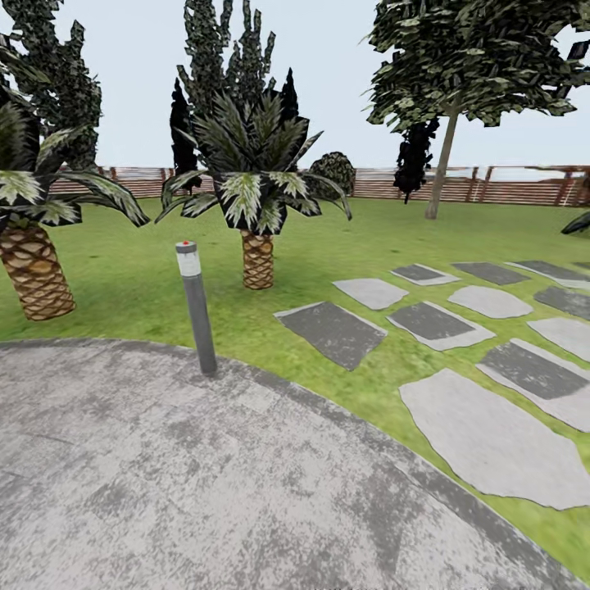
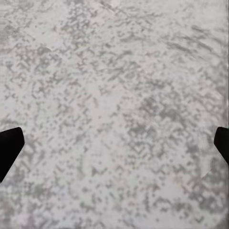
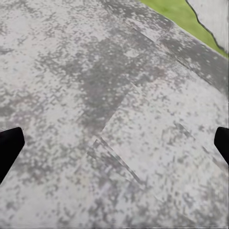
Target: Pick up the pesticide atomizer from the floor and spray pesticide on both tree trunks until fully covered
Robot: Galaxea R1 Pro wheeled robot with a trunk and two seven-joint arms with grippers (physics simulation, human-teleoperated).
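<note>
I am standing on a round patch of mottled grey paving (image 1: 205,483) at the edge of the garden lawn (image 1: 328,238), and I judge the step in hand to be travel and search: the atomizer is nowhere I can see, so nothing has been picked up yet. My left claw (image 2: 114,143) hangs over bare paving, its dark fingertips (image 2: 9,148) far apart at the picture's sides with nothing between them; my right claw (image 3: 114,145) is just as wide and empty, above paving near a strip of grass (image 3: 183,12). Ahead stand a grey bollard light (image 1: 197,307), two squat palms (image 1: 256,192), stepping stones (image 1: 426,319) leading right, and the slatted fence (image 1: 492,184). A tall tree (image 1: 467,57) with a bare trunk (image 1: 440,168) rises near the fence, well apart from me. Next I should probably turn and scan the ground for the atomizer before heading for that trunk.
</note>
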